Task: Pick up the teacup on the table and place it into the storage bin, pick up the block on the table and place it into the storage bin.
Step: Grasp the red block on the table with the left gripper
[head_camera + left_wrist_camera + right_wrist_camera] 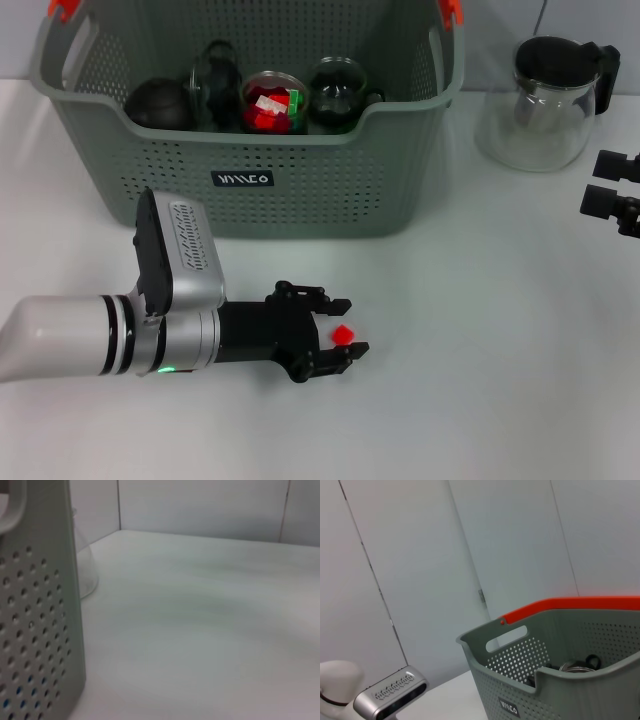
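Red block between open left gripper fingers

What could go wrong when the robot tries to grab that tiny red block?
The red block is tiny and sits between the open fingers of the left gripper, so it might squirt out sideways when they close. Lifting it into the storage bin, the arm could bump the bin's tall front wall.
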Robot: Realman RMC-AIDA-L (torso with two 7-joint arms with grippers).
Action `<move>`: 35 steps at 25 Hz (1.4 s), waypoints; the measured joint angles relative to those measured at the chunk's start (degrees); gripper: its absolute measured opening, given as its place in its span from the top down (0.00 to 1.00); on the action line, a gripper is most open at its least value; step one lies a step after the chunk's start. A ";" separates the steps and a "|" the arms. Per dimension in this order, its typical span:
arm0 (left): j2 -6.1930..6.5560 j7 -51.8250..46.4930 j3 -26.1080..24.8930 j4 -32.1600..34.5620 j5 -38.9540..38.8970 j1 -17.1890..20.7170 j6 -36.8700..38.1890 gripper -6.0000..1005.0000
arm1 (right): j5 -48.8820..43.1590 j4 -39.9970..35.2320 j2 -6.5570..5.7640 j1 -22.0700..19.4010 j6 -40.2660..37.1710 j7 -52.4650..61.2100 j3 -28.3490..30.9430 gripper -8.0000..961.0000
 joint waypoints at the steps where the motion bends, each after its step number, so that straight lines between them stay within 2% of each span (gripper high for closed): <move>1: 0.00 0.01 0.08 -0.16 -0.02 -0.07 -0.45 0.45 | 0.01 -0.01 0.00 0.00 0.01 0.01 0.00 0.29; 35: 0.12 -0.10 -0.17 -1.07 -1.65 -0.01 -5.19 0.45 | 0.01 0.16 0.26 0.18 0.26 0.05 0.00 0.28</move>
